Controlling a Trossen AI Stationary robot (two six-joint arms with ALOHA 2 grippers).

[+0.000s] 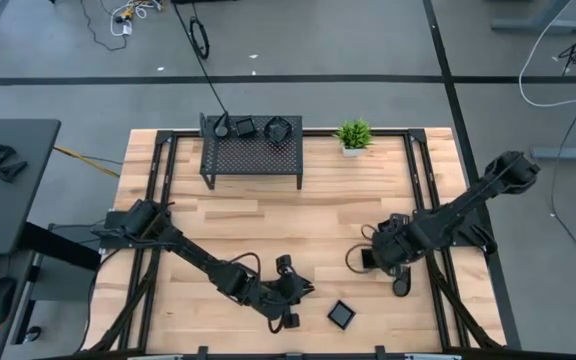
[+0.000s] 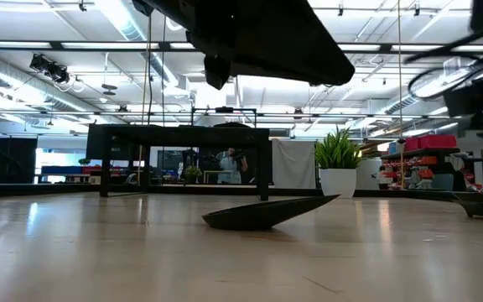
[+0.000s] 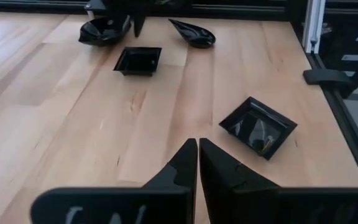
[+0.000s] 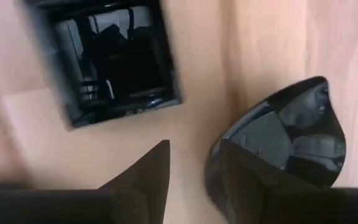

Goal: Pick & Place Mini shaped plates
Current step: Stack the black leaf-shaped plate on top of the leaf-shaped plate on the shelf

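Several glossy black mini plates lie on the wooden table. Near my shut left gripper [image 3: 197,152], which hovers by the near edge [image 1: 306,290], sits a square plate [image 3: 258,126] [image 1: 342,314]. At the right my right gripper [image 1: 380,255] points down, open [image 4: 191,155], with bare wood between its fingers. Beside it are another square plate [image 4: 107,56] and a leaf-shaped plate [image 4: 288,134]. A teardrop plate [image 1: 401,285] [image 3: 192,32] lies a little nearer the front. Three more plates [image 1: 243,127] [image 1: 280,128] rest on the rack. My right gripper has one finger [image 4: 247,177] standing over the rim of the leaf-shaped plate [image 4: 229,140], coming from above. I cannot tell whether it touches. The plate lies on the table.
A black mesh rack [image 1: 253,160] stands at the far middle of the table, with a small potted plant [image 1: 353,135] to its right. Black rails [image 1: 423,175] run along the table's sides. In the low view a dark plate [image 2: 267,214] lies on the wood.
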